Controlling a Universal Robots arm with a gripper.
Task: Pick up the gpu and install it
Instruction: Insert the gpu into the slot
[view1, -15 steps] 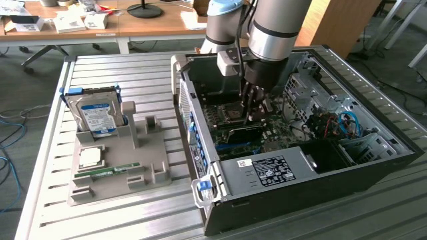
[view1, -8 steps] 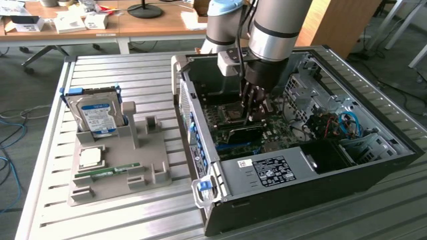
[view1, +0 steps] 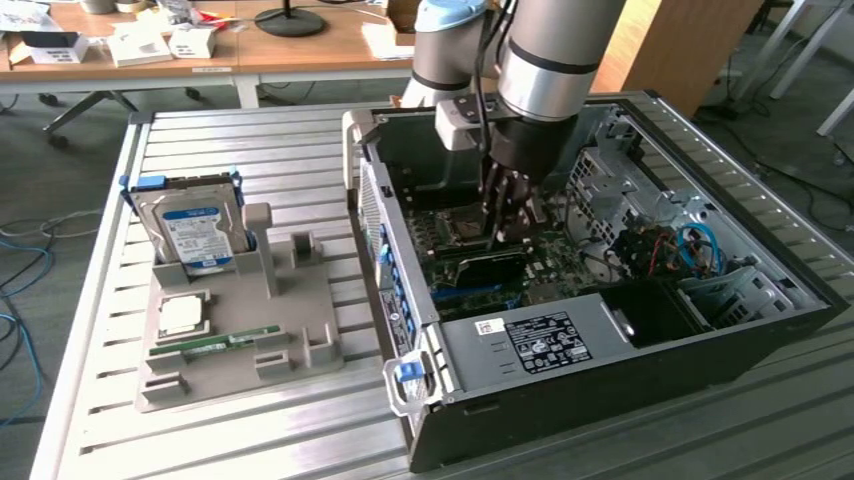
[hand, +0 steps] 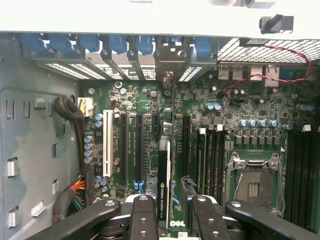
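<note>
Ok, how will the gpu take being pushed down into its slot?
Probably stiff: the gpu is a thin flat board, seen on edge above the motherboard. Likely light but fragile, as a bare card. Being so narrow, it could tilt sideways if pushed unevenly.

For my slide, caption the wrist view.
Gripper part open around the gpu, seen edge-on over the motherboard inside the open computer case.

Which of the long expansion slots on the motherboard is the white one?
The white slot is the outermost of the row, on the side toward the bundled power cables; the slots beside it are black.
</note>
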